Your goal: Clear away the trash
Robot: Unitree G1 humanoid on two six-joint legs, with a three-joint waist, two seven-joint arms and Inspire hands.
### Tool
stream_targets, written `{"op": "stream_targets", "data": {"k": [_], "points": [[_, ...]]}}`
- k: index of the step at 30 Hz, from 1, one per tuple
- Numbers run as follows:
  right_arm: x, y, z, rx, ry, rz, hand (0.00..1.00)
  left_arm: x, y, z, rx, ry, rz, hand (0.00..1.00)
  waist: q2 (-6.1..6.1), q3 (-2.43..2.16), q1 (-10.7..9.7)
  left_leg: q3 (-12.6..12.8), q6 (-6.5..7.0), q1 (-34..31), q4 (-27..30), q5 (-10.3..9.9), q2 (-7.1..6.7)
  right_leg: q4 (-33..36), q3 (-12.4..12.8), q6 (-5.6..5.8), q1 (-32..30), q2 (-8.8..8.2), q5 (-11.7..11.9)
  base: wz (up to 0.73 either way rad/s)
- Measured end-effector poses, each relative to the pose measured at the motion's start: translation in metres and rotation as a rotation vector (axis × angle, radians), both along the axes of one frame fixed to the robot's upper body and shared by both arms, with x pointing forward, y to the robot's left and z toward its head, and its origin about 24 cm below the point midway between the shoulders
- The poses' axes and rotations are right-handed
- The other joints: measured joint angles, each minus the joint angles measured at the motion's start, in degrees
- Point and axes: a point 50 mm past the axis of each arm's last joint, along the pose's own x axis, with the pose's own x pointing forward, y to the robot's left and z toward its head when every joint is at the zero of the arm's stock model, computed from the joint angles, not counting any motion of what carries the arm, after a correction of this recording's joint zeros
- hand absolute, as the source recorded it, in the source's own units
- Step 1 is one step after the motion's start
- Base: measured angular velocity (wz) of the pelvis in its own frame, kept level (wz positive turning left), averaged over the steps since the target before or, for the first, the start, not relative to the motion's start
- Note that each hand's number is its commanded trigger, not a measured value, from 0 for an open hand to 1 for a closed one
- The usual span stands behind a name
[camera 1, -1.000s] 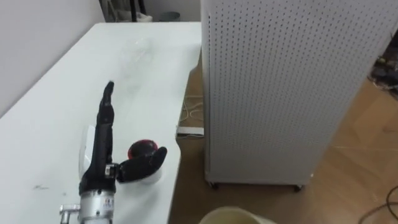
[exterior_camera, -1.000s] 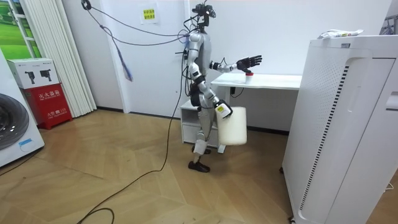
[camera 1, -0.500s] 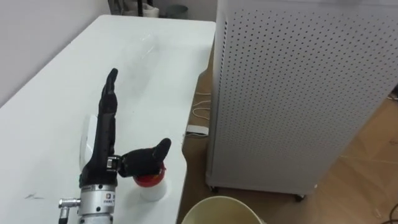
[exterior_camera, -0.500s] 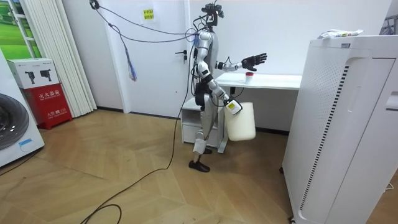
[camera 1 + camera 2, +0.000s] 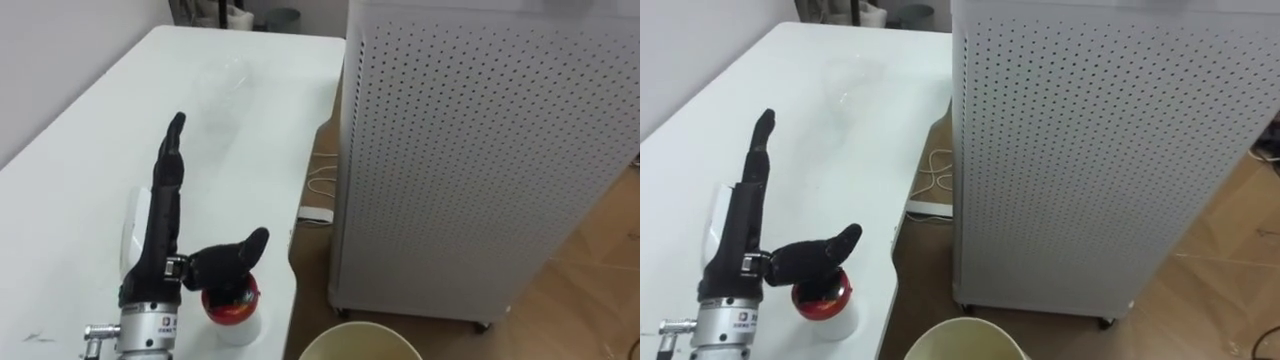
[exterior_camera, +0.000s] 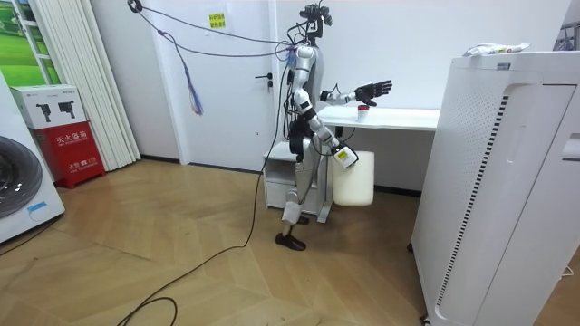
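Left eye view: left robot hand (image 5: 160,245) flat over the desk (image 5: 90,130), thumb above a red-topped white container (image 5: 230,303).

The left robot hand reaches along the white desk with its fingers straight and together and holds nothing. Its thumb is spread sideways over the container's red top; whether the two touch cannot be told. The container stands upright at the desk's near edge, on the side facing the perforated white cabinet (image 5: 470,150). A clear plastic piece (image 5: 222,78) lies farther up the desk, well apart from the hand. In the room view the robot stands at the desk's end with its left arm stretched out level. A cream bucket (image 6: 355,179) hangs at the right robot hand (image 6: 343,156), whose fingers cannot be made out.
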Motion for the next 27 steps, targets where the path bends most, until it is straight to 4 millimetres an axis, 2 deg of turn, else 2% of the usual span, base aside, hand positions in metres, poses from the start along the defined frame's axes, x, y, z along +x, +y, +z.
{"op": "stream_targets", "data": {"k": [4,5,6,7,8,9,10,11,12,13,14,15,16,18,21,27], "points": [[0.0,0.0,0.0,0.001,-0.002,0.0,1.0,-0.002,0.0,-0.002,-0.002,0.007,0.002,0.0,0.05,-0.02,0.0,-0.7,0.0,0.1,0.1,0.0,-0.01,0.1,-0.6,-0.01,0.2,0.05,0.0,0.04],[0.0,0.0,0.0,0.0,-0.002,0.0,1.0,-0.002,0.0,0.0,-0.003,0.0,0.0,0.0,0.08,-0.03,-0.1,-1.9,-0.02,0.2,0.4,0.0,-0.01,0.6,-0.8,-0.02,0.2,0.03,0.0,0.0],[0.0,0.001,0.0,-0.001,-0.001,0.003,1.0,-0.002,-0.001,0.002,-0.005,-0.01,-0.003,0.0,0.03,0.04,-0.1,-2.1,-0.03,-0.2,2.1,0.0,-0.06,1.5,-0.5,-0.12,0.4,-0.59,0.1,0.08],[0.0,0.002,-0.001,-0.003,0.0,0.006,1.0,-0.002,0.0,0.003,-0.01,-0.012,-0.004,0.0,-0.36,0.38,0.0,-1.4,-0.11,-1.5,5.1,0.0,-0.38,1.4,0.2,-0.29,1.1,-1.15,0.2,0.26],[-0.002,0.002,-0.002,-0.002,0.004,0.001,1.0,-0.001,-0.002,0.006,-0.025,-0.023,-0.011,0.0,-1.65,0.71,-0.4,-0.1,-1.11,-5.4,7.9,-1.0,-1.7,-0.4,5.0,-0.28,2.6,-2.69,0.2,0.41],[-0.002,-0.005,-0.001,-0.016,-0.003,-0.016,1.0,-0.001,-0.007,0.012,-0.042,-0.053,-0.022,0.0,-1.16,0.59,-0.3,0.2,0.52,-8.0,4.5,1.1,-1.69,-0.9,6.8,0.23,2.4,-2.58,-0.1,0.32],[-0.003,-0.007,-0.002,-0.018,0.006,-0.029,1.0,-0.002,-0.007,0.013,-0.045,-0.06,-0.025,0.0,-1.06,-0.1,0.0,1.0,0.99,-7.3,3.7,1.2,-1.53,-0.8,6.2,0.99,1.9,-2.53,-0.7,0.16],[-0.003,-0.007,-0.003,-0.023,0.011,-0.029,1.0,-0.001,-0.007,0.016,-0.043,-0.068,-0.027,0.0,-1.22,0.37,0.9,0.8,1.39,-6.6,3.1,1.6,-1.78,0.1,3.5,1.68,1.0,-2.53,-1.3,-0.1],[-0.005,-0.005,-0.004,-0.023,0.016,-0.021,1.0,-0.002,-0.006,0.014,-0.041,-0.059,-0.027,0.0,-0.92,0.44,2.1,-2.3,1.38,-5.9,2.9,1.6,-1.64,0.1,1.7,1.09,-0.1,-1.27,-2.0,-0.14],[-0.005,-0.005,-0.004,-0.021,0.014,-0.019,1.0,-0.002,-0.006,0.014,-0.038,-0.056,-0.031,0.0,-0.59,0.49,2.4,-4.4,1.33,-5.7,2.9,1.5,-1.41,-0.3,1.2,0.28,-1.2,-0.05,-1.7,-0.22],[-0.002,-0.003,-0.001,-0.018,-0.004,-0.015,1.0,-0.002,-0.003,0.016,-0.04,-0.053,-0.035,0.0,0.0,0.54,2.2,-7.9,1.03,-5.6,3.0,1.4,-0.96,-2.7,0.3,-2.09,-4.3,2.06,0.4,0.0],[-0.001,-0.003,0.001,-0.019,-0.019,-0.012,1.0,-0.002,-0.001,0.017,-0.045,-0.046,-0.048,0.0,0.39,0.53,1.7,-8.7,0.65,-5.1,3.0,1.2,-1.04,-2.9,-1.2,-3.78,-7.0,2.84,6.5,0.14],[-0.003,-0.004,0.001,-0.025,-0.014,-0.016,1.0,-0.004,-0.003,0.015,-0.05,-0.034,-0.059,0.0,0.78,0.28,1.0,-8.5,0.41,-4.5,2.6,1.3,-1.02,-2.2,-2.3,-3.59,-6.8,2.43,6.7,0.17],[-0.003,-0.005,0.001,-0.029,-0.011,-0.018,1.0,-0.009,-0.004,0.017,-0.055,-0.031,-0.079,0.0,1.49,0.03,0.1,-7.3,-0.38,-1.8,-0.2,2.0,-0.73,-2.1,-2.3,-3.63,-4.8,2.58,6.6,-0.04],[-0.005,-0.004,0.0,-0.024,-0.006,-0.004,1.0,-0.015,-0.006,0.018,-0.053,-0.027,-0.105,0.0,1.8,0.11,-0.4,-6.0,-0.29,0.1,-2.7,2.2,-0.46,-1.8,-2.4,-3.67,-4.1,2.73,5.9,0.01],[-0.013,-0.002,-0.008,-0.022,0.039,0.013,1.0,-0.02,-0.008,0.011,-0.041,0.038,-0.15,0.0,1.32,0.33,-1.3,-5.9,0.25,0.1,-2.8,2.5,-1.16,-1.8,-3.2,-3.56,-3.7,2.06,5.8,0.04]]}}
